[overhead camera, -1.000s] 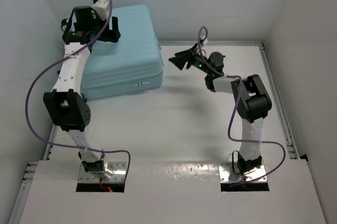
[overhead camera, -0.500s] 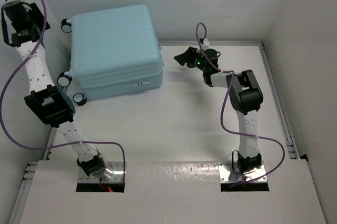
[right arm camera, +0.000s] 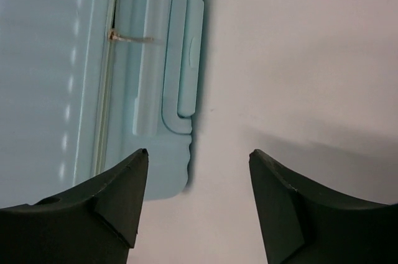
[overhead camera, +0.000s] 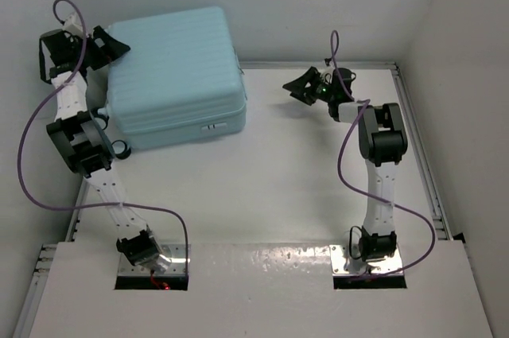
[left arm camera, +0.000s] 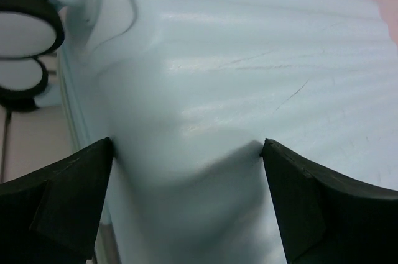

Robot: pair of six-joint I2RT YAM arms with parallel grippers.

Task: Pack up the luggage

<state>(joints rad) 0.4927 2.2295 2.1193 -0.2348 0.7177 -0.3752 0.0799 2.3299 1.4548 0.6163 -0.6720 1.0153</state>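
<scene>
Far left on the table [overhead camera: 262, 187]: suitcase [overhead camera: 175, 75] lies flat and shut | left gripper [left arm camera: 185, 146] spread wide astride its corner beside the wheels [left arm camera: 28, 22], clasping nothing, likely bracing | right gripper [right arm camera: 199, 158] released, empty, facing the handle [right arm camera: 186, 71] side, probably to open it.

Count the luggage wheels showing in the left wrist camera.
2. Both are at the upper left, beside the luggage: upper wheel cut by the frame edge, lower wheel just beneath it. Others may be hidden.
</scene>
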